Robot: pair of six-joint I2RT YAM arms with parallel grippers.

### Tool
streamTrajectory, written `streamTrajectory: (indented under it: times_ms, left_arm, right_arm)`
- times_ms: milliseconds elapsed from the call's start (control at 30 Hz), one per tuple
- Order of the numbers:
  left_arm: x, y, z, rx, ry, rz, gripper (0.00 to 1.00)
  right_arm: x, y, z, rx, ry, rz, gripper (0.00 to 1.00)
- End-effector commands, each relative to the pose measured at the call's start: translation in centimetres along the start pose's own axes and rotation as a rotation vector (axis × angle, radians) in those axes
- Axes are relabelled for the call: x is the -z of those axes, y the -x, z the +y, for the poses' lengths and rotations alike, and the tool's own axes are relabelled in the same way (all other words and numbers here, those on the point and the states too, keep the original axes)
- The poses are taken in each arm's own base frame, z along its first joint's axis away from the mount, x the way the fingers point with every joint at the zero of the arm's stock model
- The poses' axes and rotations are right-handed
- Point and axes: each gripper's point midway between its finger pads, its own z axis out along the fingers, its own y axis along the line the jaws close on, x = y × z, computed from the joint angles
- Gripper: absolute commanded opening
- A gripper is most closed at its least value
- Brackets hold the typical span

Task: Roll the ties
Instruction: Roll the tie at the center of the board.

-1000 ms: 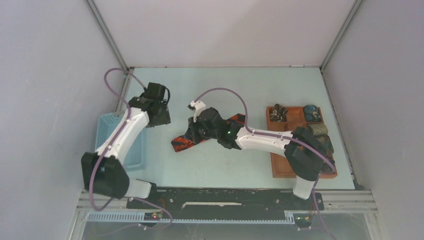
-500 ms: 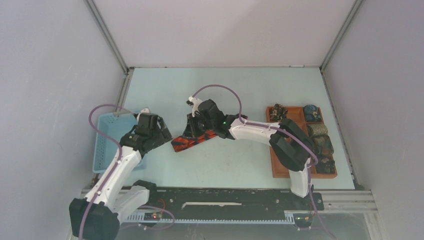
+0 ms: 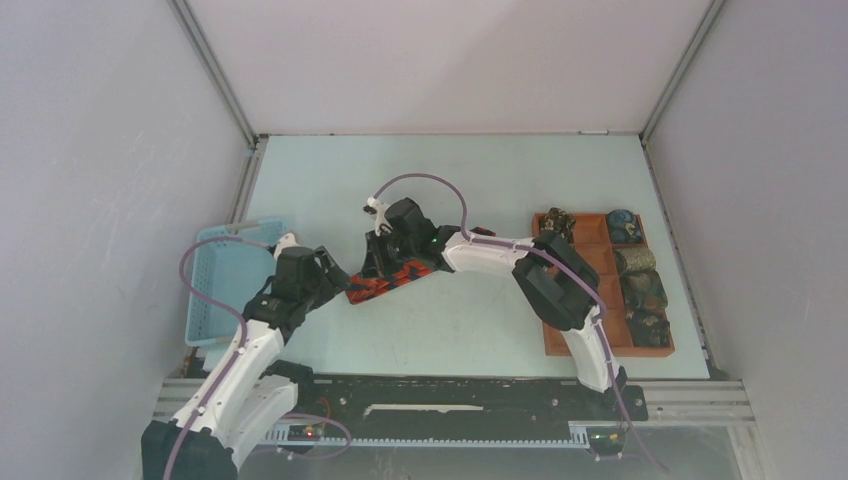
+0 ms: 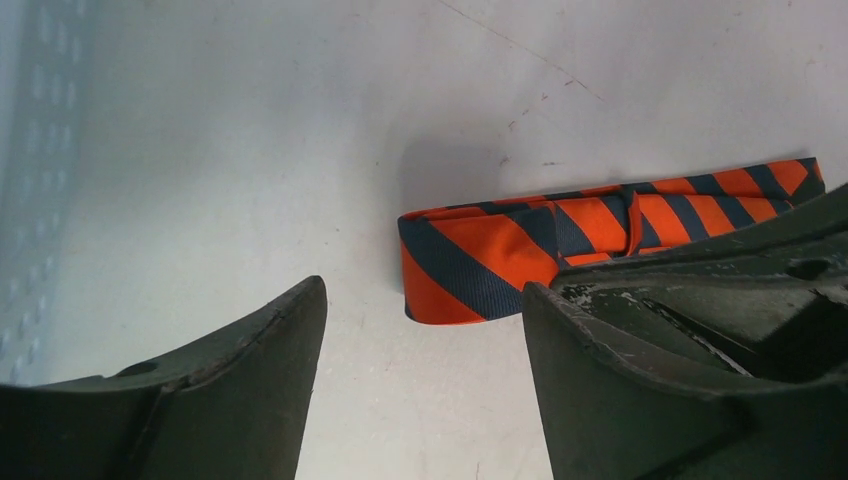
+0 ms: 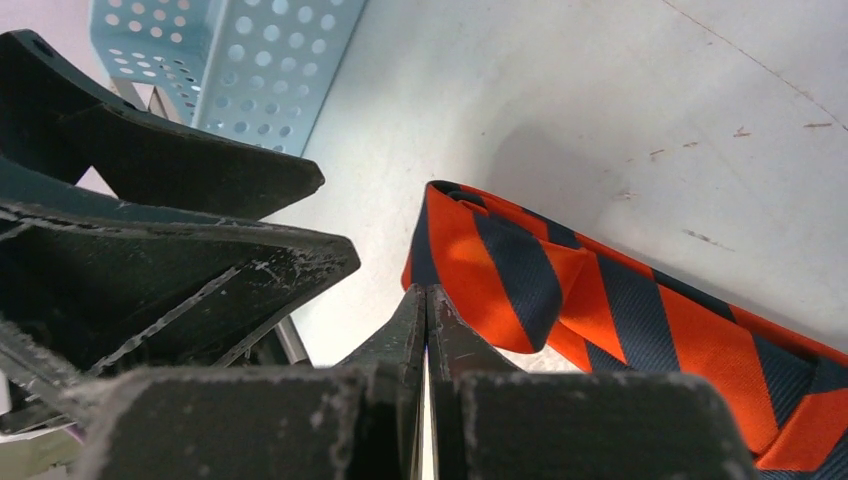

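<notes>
An orange and dark blue striped tie (image 3: 392,280) lies flat on the table, its end folded over (image 4: 480,262) (image 5: 520,270). My left gripper (image 4: 420,305) (image 3: 335,272) stands open just short of that folded end, and nothing sits between its fingers. My right gripper (image 5: 427,292) (image 3: 383,262) is shut, its tips held above the tie near the fold, with nothing visible between the jaws. The left gripper's fingers (image 5: 240,260) show close beside it in the right wrist view. Small dark rolled ties (image 3: 636,260) sit in the tray's compartments.
A brown compartmented tray (image 3: 575,335) stands at the right of the table. At the left edge is a light blue perforated basket (image 3: 215,290) (image 5: 240,60), just behind my left arm. Enclosure walls ring the table.
My left arm has swung from over the basket down toward the tie's folded end, and its jaws have opened wider. My right gripper has shifted a little left along the tie, still shut.
</notes>
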Motion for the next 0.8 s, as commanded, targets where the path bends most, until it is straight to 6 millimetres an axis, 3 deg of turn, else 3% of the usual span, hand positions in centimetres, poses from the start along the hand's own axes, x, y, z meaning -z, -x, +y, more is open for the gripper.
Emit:
streamTrajectory:
  times_ms: [0, 500, 767]
  left_arm:
    - [-0.5, 0.7, -1.5, 0.030, -0.074, -0.026, 0.77]
    - [-1.9, -1.0, -2.4, -0.004, -0.150, 0.026, 0.80]
    - [-2.7, -1.7, -2.9, -0.005, -0.177, 0.051, 0.80]
  right_arm:
    - [-0.2, 0.9, -0.3, -0.013, 0.008, -0.009, 0.00]
    - [-1.1, -0.9, -3.3, -0.049, -0.046, 0.028, 0.00]
    - [-0.9, -1.4, -3.9, -0.058, -0.058, 0.026, 0.00]
